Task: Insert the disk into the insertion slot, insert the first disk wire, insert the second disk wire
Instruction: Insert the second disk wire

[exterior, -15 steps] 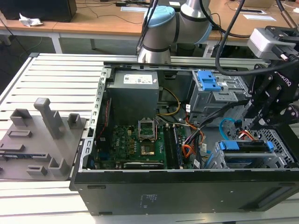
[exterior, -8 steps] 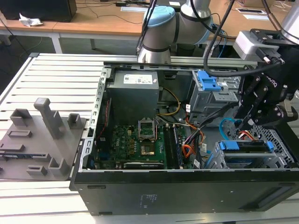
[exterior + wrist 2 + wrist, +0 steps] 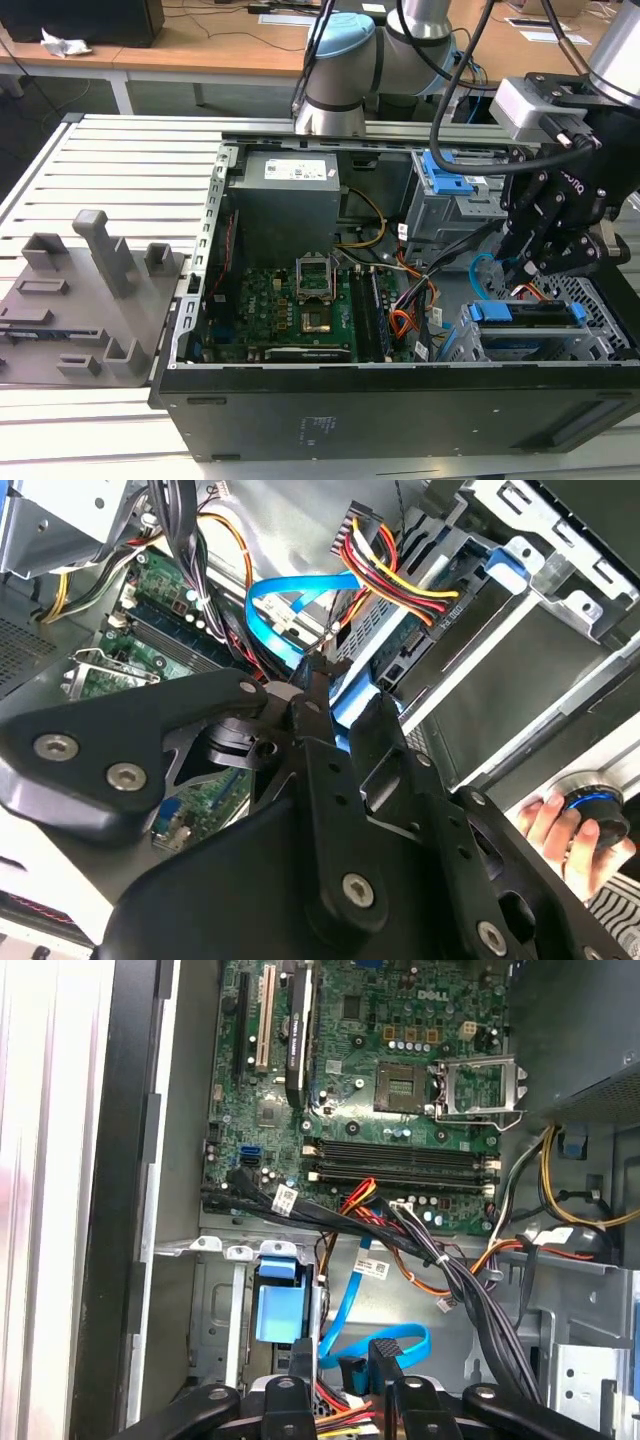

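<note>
Your silver-grey hard drive in its bright blue carrier (image 3: pixel 528 312) already sits in the low perforated sheet-metal cage (image 3: pixel 600 335). The black gripper (image 3: pixel 527 262) hovers just above, near the flat light-blue cable (image 3: pixel 290 610); its fingers stand part open. Both wires look unplugged.

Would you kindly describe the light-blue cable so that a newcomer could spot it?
Look inside the open computer case, beside the green motherboard. The blue cable is a flat ribbon looping near the tool; its neighbours are round black, red and yellow wires.
</note>
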